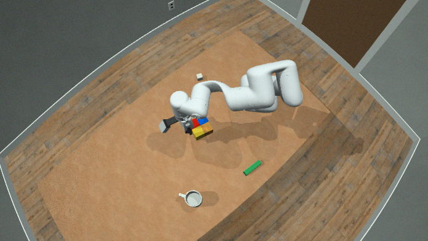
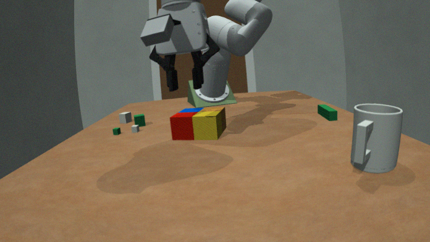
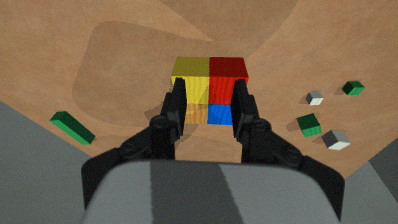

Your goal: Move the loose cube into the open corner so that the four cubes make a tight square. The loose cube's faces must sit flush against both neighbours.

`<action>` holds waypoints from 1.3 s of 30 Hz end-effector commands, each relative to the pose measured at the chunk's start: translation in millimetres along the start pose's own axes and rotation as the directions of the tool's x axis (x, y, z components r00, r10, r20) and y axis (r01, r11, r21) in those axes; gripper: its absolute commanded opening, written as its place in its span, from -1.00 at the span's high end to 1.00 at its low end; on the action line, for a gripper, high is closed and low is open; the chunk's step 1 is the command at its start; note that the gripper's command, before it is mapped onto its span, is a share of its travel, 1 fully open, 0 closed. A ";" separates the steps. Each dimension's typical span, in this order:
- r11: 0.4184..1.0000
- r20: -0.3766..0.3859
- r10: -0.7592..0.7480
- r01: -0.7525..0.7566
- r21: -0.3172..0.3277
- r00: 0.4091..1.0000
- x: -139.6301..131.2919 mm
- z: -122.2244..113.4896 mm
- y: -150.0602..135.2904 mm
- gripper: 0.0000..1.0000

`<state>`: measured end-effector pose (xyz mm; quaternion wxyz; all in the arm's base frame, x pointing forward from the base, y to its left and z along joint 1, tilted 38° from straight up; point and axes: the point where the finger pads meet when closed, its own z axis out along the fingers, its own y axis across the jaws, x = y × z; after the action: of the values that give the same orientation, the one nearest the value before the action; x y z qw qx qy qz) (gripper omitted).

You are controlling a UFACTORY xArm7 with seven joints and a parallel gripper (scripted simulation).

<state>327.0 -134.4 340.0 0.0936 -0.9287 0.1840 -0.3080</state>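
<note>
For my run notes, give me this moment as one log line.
hand: open, empty, raised over the cubes | red, yellow, blue, orange cubes: tight square | mug: untouched

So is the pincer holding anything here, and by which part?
Nothing is held. The pincer hangs part-open above the four-cube square, its fingers touching no cube.
</note>
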 end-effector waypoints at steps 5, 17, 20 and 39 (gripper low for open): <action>1.000 -0.003 -0.001 0.001 0.000 1.000 1.1 4.1 0.1 0.09; 1.000 -0.003 -0.001 0.001 0.000 1.000 1.3 30.2 0.3 0.09; 1.000 -0.003 -0.001 0.001 0.000 1.000 1.3 33.1 0.3 0.09; 1.000 -0.003 -0.001 0.001 0.000 1.000 1.6 80.7 0.8 0.09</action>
<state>370.8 -129.9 280.7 0.0938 -0.9290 0.1839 -0.3070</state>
